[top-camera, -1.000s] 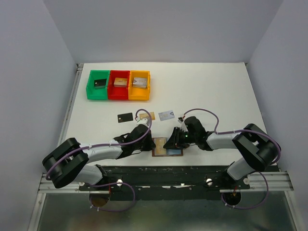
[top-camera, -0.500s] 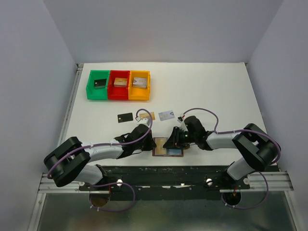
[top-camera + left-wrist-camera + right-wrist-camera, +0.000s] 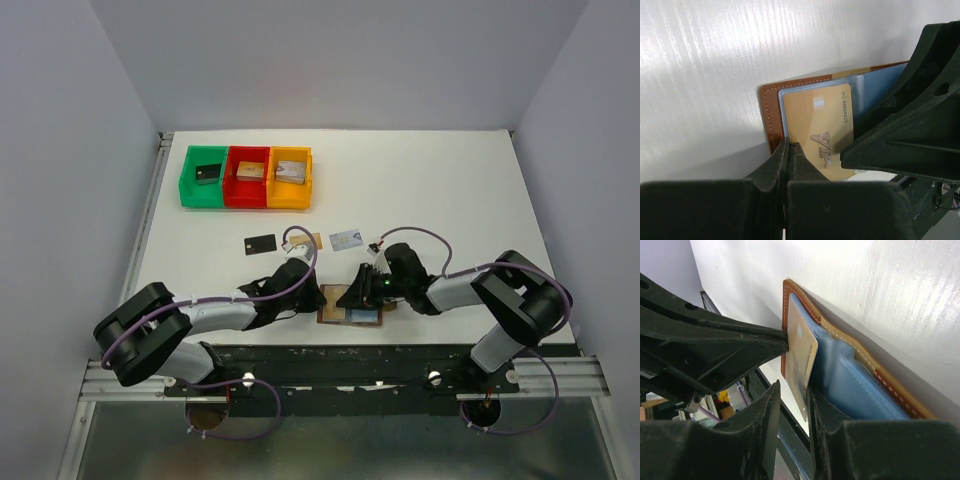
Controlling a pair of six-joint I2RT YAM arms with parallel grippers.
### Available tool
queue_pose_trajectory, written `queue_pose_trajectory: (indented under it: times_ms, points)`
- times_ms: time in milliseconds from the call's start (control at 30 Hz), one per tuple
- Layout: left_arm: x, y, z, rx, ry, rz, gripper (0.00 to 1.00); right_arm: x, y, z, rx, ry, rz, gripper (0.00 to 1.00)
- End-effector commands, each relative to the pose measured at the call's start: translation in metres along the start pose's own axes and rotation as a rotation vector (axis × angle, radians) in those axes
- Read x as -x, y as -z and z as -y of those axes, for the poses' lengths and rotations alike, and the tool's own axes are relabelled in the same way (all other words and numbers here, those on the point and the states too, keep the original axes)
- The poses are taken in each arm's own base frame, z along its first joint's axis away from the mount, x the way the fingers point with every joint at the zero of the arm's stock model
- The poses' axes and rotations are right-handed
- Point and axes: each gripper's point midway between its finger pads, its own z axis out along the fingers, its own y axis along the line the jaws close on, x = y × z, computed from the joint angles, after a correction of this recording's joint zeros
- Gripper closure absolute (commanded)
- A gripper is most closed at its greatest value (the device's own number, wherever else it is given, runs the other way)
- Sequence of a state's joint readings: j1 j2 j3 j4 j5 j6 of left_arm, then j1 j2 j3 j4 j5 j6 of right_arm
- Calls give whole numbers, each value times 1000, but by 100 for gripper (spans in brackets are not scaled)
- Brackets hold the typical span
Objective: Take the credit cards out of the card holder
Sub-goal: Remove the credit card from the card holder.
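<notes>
Low in the frame, near the table's (image 3: 450,190) front edge, the card holder (image 3: 768,112) is lying open and flat, brown leather outside and pale blue pockets facing up, between the two arms.

The left gripper (image 3: 789,150) is reaching in from the left. Its fingers are clenched together with nothing between them, and their tips are resting on the holder's left edge, where the brown border meets the pale blue pocket.

A gold card (image 3: 827,125) marked "VIP" is standing partly out of the left pocket, with its free end tilting up off the holder.

The right gripper (image 3: 792,390) is reaching in from the right, with its fingers sitting on either side of that free end. One finger is touching the card and a narrow gap is showing at the other, so I cannot tell whether they are clamping it.

Farther up, around mid-frame, three cards are lying flat on the table in a row, apart from each other: a black card (image 3: 260,243), a second gold card (image 3: 313,240) and a silvery card (image 3: 346,238).

In the upper left, a green bin (image 3: 187,185), a red bin (image 3: 247,199) and an orange bin (image 3: 290,202) are standing side by side, touching.
</notes>
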State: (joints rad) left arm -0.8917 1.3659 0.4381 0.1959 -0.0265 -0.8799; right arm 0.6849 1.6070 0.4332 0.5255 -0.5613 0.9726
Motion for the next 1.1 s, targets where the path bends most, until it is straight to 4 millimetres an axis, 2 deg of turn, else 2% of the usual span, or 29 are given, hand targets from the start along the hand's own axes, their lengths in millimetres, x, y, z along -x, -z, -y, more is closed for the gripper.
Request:
queue_pose_trajectory:
  times_ms: [0, 267, 433, 600, 733, 967, 1067]
  points:
    - [-50, 0, -31, 54, -16, -171, 100, 1, -4, -20, 116, 15, -7, 65]
    - [-48, -4, -18, -13, -25, -164, 100, 4, -8, -22, 130, 11, -10, 65]
    - [-47, -4, -19, 1, -30, -163, 99, 3, -8, -21, 120, 10, -20, 65]
    - [-45, 0, -26, 39, -30, -154, 74, 2, -2, -17, 61, 42, -20, 66]
    - [-43, 3, -29, 53, -27, -144, 63, 2, 2, -12, 21, 63, -22, 66]
    - [-40, 5, -30, 63, -25, -128, 64, 2, 6, -12, -4, 77, -20, 66]
    - [-39, 5, -30, 67, -27, -126, 70, 1, 7, -11, -12, 81, -22, 67]
